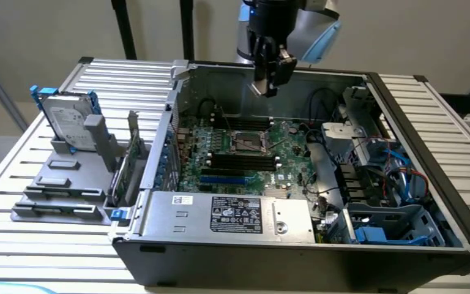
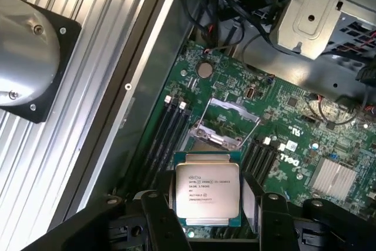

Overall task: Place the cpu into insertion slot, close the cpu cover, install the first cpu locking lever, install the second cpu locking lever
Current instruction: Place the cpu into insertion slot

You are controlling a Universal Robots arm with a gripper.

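I'm on the first step. The gripper (image 1: 266, 86) is clamped on the cpu (image 2: 207, 187), with its fingers on two opposite edges, and hangs well above the open computer case (image 1: 300, 269). The insertion slot (image 1: 248, 142) sits at the middle of the green circuit board (image 1: 288, 147) and looks unfilled. The cpu cover (image 2: 226, 123) seems swung open, though I can't be sure. Seating the chip calls for squaring it to the socket and coming down level.
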